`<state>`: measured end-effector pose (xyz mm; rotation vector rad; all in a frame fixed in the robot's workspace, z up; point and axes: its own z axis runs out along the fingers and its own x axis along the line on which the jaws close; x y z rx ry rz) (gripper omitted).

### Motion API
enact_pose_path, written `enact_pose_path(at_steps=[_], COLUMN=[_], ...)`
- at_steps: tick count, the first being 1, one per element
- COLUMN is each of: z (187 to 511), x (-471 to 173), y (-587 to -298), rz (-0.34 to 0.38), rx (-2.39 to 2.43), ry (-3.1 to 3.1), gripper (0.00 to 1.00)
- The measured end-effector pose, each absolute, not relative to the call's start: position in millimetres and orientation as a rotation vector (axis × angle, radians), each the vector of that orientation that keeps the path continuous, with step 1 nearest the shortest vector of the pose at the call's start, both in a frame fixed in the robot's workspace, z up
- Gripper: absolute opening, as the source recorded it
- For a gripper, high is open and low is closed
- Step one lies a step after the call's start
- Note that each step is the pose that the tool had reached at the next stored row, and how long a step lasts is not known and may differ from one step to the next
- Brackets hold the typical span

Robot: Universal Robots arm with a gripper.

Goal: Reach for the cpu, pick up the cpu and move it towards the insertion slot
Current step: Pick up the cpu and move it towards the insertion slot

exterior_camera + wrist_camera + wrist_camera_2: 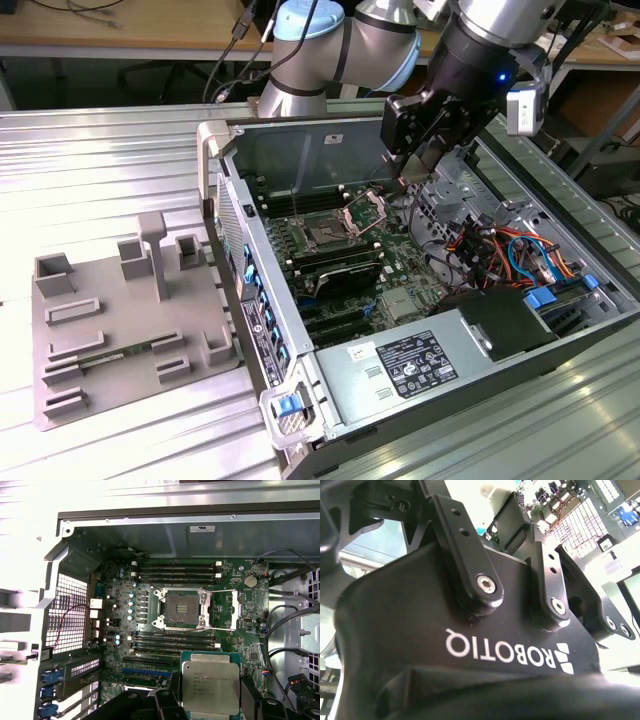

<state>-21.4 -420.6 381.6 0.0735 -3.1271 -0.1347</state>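
ribbed metal tabletop (120, 150) carries an open computer case (420, 400) and a grey tray (110, 330). over the motherboard (120, 620), the gripper (210, 707) apparently pinches the cpu (211, 687) by its edges, hanging near the insertion slot (181, 609), whose bracket (234, 609) stands flipped open.

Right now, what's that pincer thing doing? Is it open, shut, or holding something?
Pincer: shut on the cpu, carrying it above the motherboard, short of the insertion slot.
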Motion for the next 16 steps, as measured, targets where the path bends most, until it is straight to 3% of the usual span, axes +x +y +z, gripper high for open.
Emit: enact_pose_path(at_steps=[16], z=[378.1], x=[-21.4], y=[-421.6], rz=[-0.135], rx=[0.073], ry=[-3.127], gripper=[0.55])
